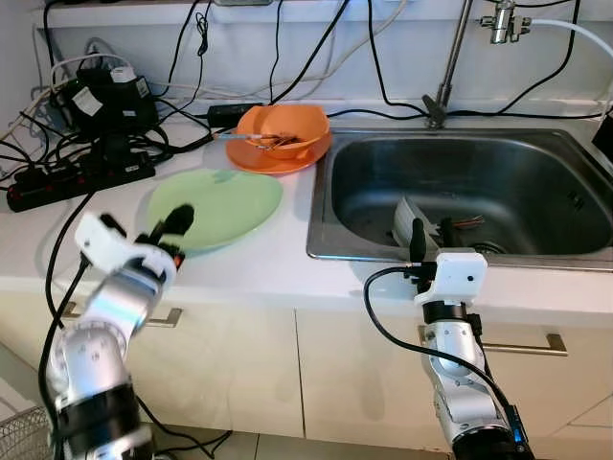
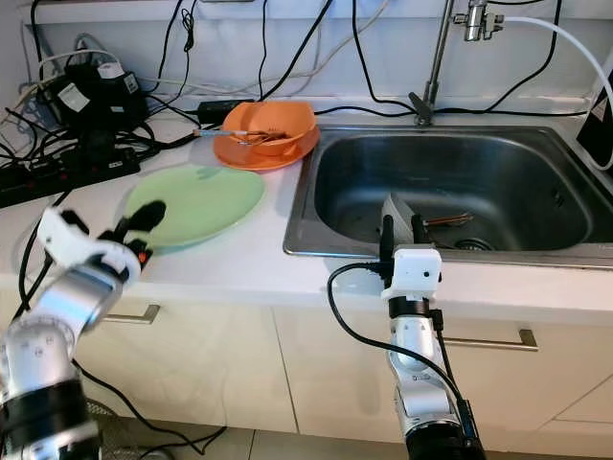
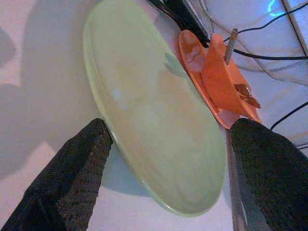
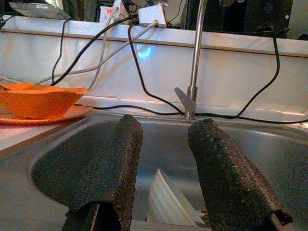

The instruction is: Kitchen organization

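Note:
A pale green plate lies flat on the white counter, left of the sink. My left gripper is open at the plate's near-left edge; in the left wrist view its fingers straddle the plate, apart from it. Behind it, an orange bowl holding utensils sits on an orange plate. The steel sink holds a white dish and some utensils. At the sink's front rim my right gripper stands open and empty, fingers pointing forward.
Black power strips, adapters and tangled cables crowd the counter's back left. The faucet rises behind the sink. Cabinet fronts with bar handles are below the counter edge.

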You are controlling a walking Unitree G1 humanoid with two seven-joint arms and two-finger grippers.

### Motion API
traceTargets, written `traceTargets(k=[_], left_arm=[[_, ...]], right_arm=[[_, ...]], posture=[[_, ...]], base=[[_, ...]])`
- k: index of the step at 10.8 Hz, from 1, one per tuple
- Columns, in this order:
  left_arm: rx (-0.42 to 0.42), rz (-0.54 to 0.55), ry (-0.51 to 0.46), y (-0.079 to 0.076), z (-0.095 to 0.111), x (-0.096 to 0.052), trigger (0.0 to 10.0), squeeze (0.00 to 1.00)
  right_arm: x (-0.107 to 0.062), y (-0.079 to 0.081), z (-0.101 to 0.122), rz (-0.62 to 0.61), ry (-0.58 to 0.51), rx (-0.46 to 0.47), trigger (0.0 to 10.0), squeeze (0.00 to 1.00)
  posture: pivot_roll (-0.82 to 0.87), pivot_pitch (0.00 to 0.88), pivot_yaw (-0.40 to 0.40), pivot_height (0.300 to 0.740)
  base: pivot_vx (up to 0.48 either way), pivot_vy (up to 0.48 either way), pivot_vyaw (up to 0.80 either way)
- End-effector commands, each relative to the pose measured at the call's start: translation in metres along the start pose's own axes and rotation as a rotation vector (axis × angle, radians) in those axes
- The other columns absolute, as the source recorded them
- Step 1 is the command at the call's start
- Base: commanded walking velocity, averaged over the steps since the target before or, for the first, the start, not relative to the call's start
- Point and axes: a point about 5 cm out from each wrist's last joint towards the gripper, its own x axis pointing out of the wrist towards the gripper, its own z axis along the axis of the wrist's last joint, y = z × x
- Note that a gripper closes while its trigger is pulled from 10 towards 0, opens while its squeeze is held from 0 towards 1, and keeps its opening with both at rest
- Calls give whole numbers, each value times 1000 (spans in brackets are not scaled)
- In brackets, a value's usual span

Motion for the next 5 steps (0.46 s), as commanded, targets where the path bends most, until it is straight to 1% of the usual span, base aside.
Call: traceTargets(k=[1,3,5], left_arm=[[-1,16,13,-2,4,1,10000,0],[-2,16,7,-6,9,-1,10000,0],[2,34,7,-1,12,-8,10000,0]], right_arm=[[3,3,-1,9,12,10,10000,0],[3,2,-2,10,12,9,10000,0],[4,4,-1,20,10,12,10000,0]], posture=[[67,0,96,740],[70,0,98,740],[76,0,95,740]], base=[[0,0,0],[0,0,0],[0,0,0]])
